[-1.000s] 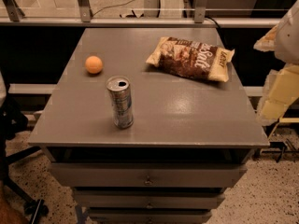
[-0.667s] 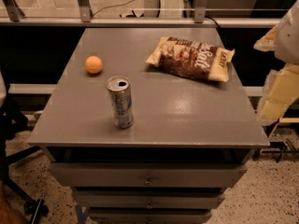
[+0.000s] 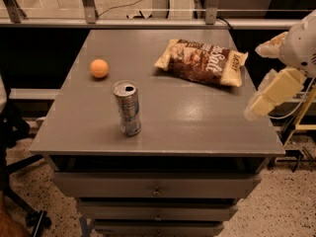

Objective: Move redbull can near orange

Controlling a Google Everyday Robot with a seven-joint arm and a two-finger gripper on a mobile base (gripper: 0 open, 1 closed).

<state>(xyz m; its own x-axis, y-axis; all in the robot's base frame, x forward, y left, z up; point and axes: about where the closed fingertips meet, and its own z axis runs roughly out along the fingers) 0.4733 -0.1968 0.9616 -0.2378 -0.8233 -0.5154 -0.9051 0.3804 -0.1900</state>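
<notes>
Redbull can [image 3: 127, 107] stands upright, apart from orange [image 3: 99, 68]; probably light, thin-walled, slippery; grasp mid-body; hand [image 3: 269, 95] hangs beside bench [image 3: 197, 127]; its state I cannot tell.

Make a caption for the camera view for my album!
Upright redbull can stands near the cabinet's front edge, orange behind-left, chip bag at back, end effector hovering off the right side.

1. One camera looks down at a slant from high up, in front of the gray table [image 3: 197, 127].
2. It faces the far rail [image 3: 148, 22]; the drawers [image 3: 156, 184] sit low in the view.
3. It is fairly near: the table top fills most of the view.
4. The gripper [image 3: 269, 95] shows at the right edge, maybe nearer the camera than the table.
</notes>
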